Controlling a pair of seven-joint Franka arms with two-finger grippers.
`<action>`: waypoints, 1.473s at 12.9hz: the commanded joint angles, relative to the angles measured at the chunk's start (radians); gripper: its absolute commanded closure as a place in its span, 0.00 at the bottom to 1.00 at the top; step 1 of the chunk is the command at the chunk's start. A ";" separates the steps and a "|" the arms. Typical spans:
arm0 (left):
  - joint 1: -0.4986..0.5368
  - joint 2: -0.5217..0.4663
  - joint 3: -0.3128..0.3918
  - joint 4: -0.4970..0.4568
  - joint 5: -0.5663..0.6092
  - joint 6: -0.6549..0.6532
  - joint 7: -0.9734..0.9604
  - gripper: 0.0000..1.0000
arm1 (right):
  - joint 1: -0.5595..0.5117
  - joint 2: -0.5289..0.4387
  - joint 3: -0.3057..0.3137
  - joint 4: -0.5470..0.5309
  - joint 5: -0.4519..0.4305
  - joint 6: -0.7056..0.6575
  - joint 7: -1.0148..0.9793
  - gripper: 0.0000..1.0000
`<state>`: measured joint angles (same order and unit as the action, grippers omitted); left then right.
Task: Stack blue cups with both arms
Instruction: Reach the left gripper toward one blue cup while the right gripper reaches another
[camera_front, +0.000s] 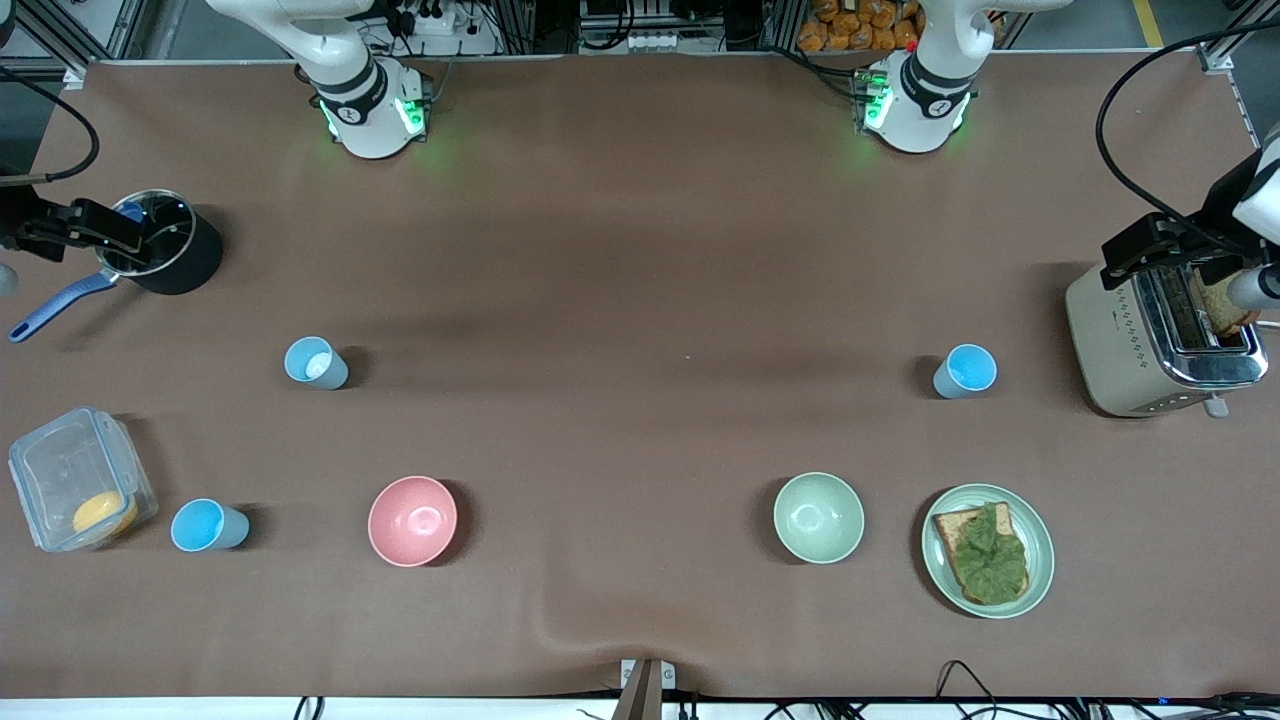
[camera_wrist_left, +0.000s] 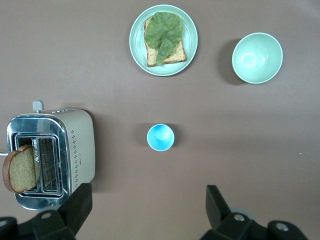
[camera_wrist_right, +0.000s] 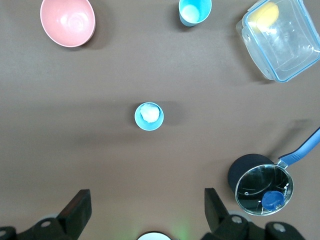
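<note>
Standing on the brown table (camera_front: 640, 250) are three small tapered light-blue tumblers, all upright, all apart from one another.

Item one: pale blue cup (camera_front: 315, 362), whitish inside, toward the right arm's end of the table, farther from the front camera than the pink bowl (camera_front: 412, 520). In the right wrist view it sits alone on bare cloth (camera_wrist_right: 149, 116).

Item two: bright blue cup (camera_front: 966, 371), sky-blue inside, toward the left arm's end, near the toaster (camera_front: 1160, 340) and farther from the front camera than the plate (camera_front: 1040, 550) of bread and lettuce. The left wrist view shows its vivid interior (camera_wrist_left: 160, 137).

Item three: third blue cup (camera_front: 207, 525), bright inside, just beside the clear lidded container (camera_front: 60, 470), level with the pink bowl.

Other pieces: pale-green bowl (camera_front: 818, 517) beside the plate; a black saucepan (camera_front: 165, 243) with blue handle.

Right gripper (camera_front: 100, 235): raised over the saucepan, fingers (camera_wrist_right: 75, 210) spread wide, holding nothing. Left gripper (camera_front: 1165, 250): raised over the toaster, fingers (camera_wrist_left: 217, 205) likewise wide apart and empty. A bread slice (camera_wrist_left: 21, 168) stands in a toaster slot.
</note>
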<state>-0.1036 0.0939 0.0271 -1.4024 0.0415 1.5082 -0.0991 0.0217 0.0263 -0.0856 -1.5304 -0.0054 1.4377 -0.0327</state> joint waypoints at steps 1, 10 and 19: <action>0.008 -0.005 -0.001 -0.009 -0.025 -0.020 0.013 0.00 | -0.016 -0.008 0.018 0.000 -0.021 -0.005 0.014 0.00; 0.050 -0.065 -0.003 -0.404 -0.029 0.340 0.007 0.00 | -0.014 -0.006 0.018 0.000 -0.021 -0.013 0.013 0.00; 0.062 0.010 -0.010 -0.711 0.001 0.785 0.021 0.00 | 0.012 0.223 0.018 -0.017 -0.068 0.041 0.002 0.00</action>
<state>-0.0522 0.1003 0.0217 -2.0280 0.0317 2.1821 -0.0960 0.0496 0.1813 -0.0673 -1.5577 -0.0498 1.4542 -0.0325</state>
